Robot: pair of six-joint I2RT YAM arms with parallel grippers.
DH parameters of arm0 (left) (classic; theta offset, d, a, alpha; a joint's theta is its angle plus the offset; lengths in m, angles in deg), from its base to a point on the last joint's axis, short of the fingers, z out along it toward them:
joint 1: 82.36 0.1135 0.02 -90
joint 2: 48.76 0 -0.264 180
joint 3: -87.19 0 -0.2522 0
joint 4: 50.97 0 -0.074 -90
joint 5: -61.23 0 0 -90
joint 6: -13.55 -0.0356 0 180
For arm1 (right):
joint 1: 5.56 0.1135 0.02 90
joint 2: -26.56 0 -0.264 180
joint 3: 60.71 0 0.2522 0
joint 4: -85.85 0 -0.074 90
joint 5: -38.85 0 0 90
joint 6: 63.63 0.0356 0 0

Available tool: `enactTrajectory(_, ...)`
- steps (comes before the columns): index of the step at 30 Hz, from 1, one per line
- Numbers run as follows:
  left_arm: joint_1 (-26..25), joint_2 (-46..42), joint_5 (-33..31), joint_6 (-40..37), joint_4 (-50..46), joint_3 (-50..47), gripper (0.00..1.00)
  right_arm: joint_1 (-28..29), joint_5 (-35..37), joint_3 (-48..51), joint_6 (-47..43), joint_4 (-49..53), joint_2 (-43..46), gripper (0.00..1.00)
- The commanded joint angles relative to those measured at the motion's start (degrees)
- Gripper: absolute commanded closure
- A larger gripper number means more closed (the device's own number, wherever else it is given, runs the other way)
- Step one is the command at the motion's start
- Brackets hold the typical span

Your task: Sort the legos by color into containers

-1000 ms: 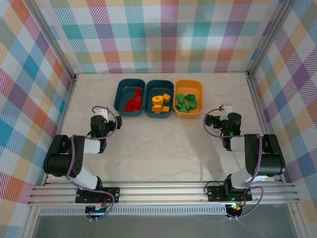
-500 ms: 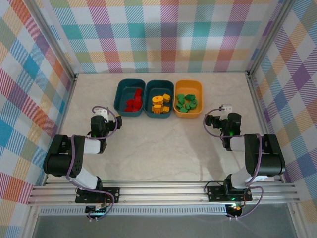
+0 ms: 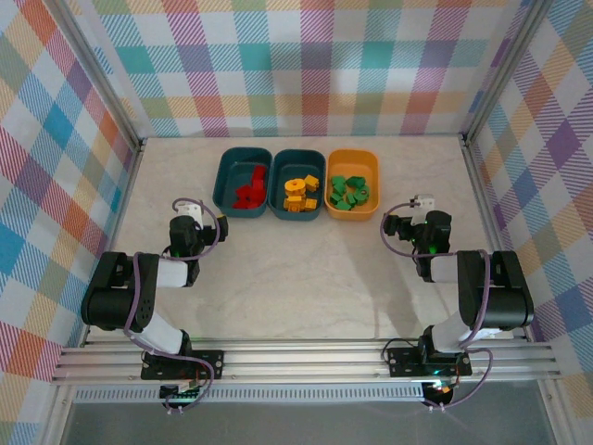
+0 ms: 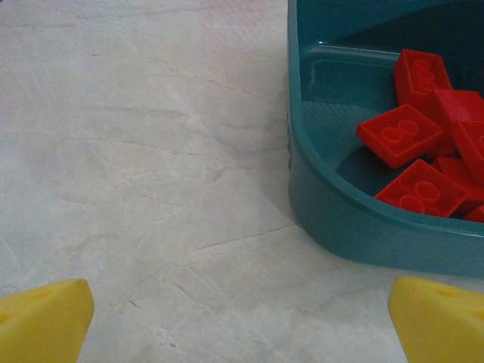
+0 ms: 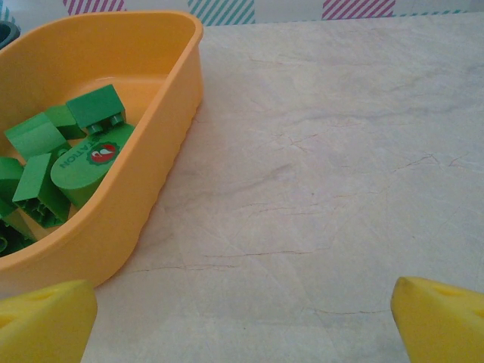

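Yellow fingertips (image 4: 41,321) of the left gripper (image 4: 242,325) stand wide apart with nothing between them, over the pale marbled table (image 3: 296,278), just short of the near left corner of the left teal tub (image 4: 355,234). The right gripper (image 5: 242,321) is spread just as wide and is empty too, over bare table beside the near right corner of the orange-yellow tub (image 5: 162,174). From above, both arms sit folded close to the table's near edge, the left towards the left side and the right towards the right side, each wrist pointing at the far edge and clear of the tubs. Beyond them the three tubs form a tight row, side by side, towards the far edge and about midway across the table. The left teal tub holds the red legos (image 3: 247,193), lying flat and overlapping. The middle teal tub (image 3: 296,154) holds the yellow legos (image 3: 298,195), one of them round. The orange-yellow tub at the right end holds the green legos (image 3: 348,193), among them a rounded piece with a red and white mark on its face.
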Motion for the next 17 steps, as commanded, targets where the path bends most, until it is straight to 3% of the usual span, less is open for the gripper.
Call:
enactTrajectory(1, -0.41, 0.11, -0.45, -0.37, -0.38, 0.86, 0.0, 0.07, -1.09, -0.37, 0.93, -0.47, 0.44, 0.0)
enactTrajectory(17, -0.47, 0.14, 0.58, -0.82, -0.75, 1.05, 0.0, 0.17, -1.07, -0.35, 0.91, -0.54, 0.42, 0.0)
